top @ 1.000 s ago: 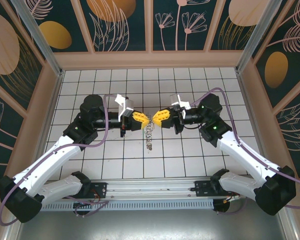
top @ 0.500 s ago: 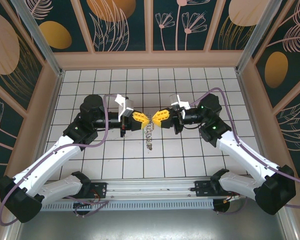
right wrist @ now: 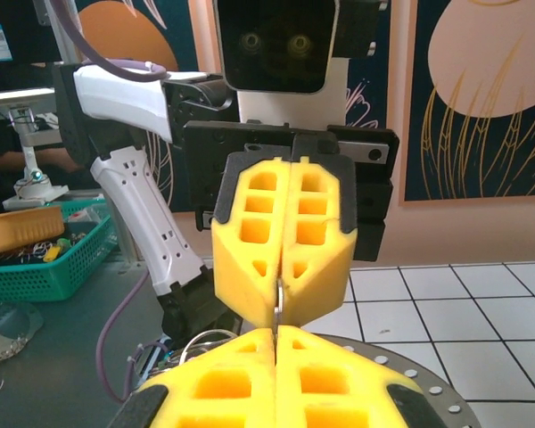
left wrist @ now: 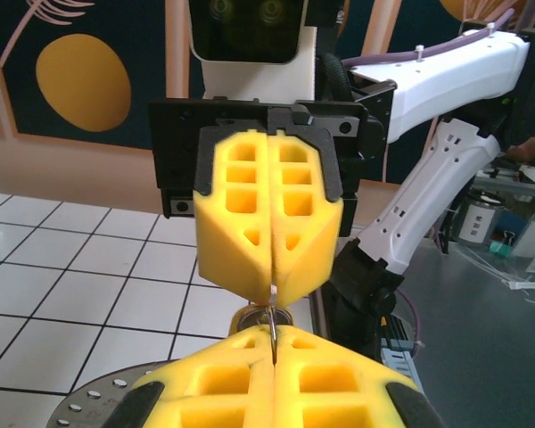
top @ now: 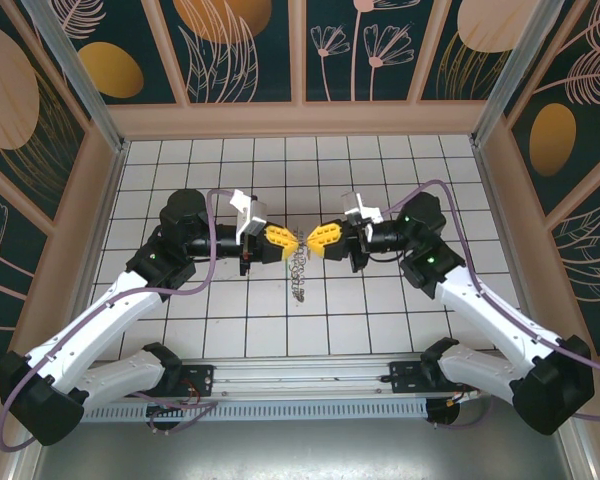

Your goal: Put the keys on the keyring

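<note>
Left end effector (top: 292, 242) and right end effector (top: 312, 242) meet tip to tip, closed; the silvery keyring (top: 298, 272) extends from them toward six o'clock.

I see the keyring (top: 299, 272) as a string of fine silvery wire loops. It runs from the spot where the left gripper (top: 286, 240) and right gripper (top: 316, 240) meet tip to tip, down toward the near tiles. Hanging or lying, I cannot tell. From the left wrist the keyring (left wrist: 272, 323) shows as a thin metal edge, upright in the seam of both pinched finger pairs, with a brownish rounded bit just behind.
</note>
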